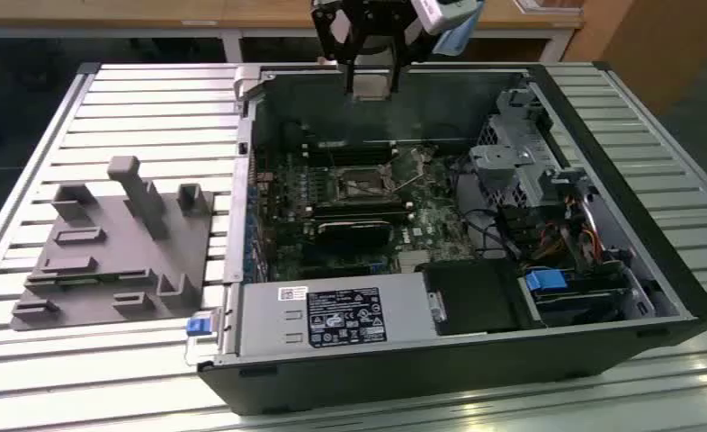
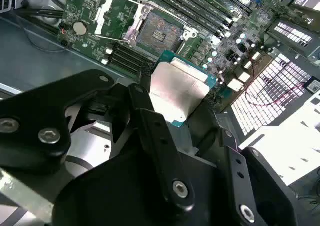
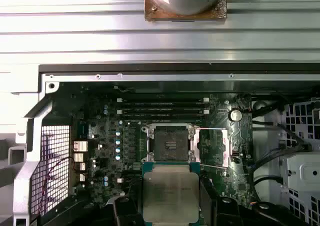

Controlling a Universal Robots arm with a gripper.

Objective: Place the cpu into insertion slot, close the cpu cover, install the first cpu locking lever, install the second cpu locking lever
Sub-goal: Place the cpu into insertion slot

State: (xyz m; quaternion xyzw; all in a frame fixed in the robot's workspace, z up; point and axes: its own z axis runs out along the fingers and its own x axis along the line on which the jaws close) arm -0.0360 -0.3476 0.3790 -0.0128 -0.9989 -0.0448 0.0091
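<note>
The cpu (image 3: 171,193) is held by its edges in the tool (image 2: 176,117), whose fingers (image 2: 150,121) are clenched on it, with the silver top turned towards both wrist views. It is carried in the air over the open computer case (image 1: 450,369), which is laid on its side on the slatted bench (image 1: 149,99). Inside the case the green motherboard (image 1: 329,193) is seen. On it the insertion slot (image 3: 170,145) is left bare, its dark centre uncovered and apart from the chip. The cpu cover (image 3: 196,147) is folded back just beside the slot. A grey fixture (image 1: 113,252) is set on the bench towards the exterior view's left of the case.
</note>
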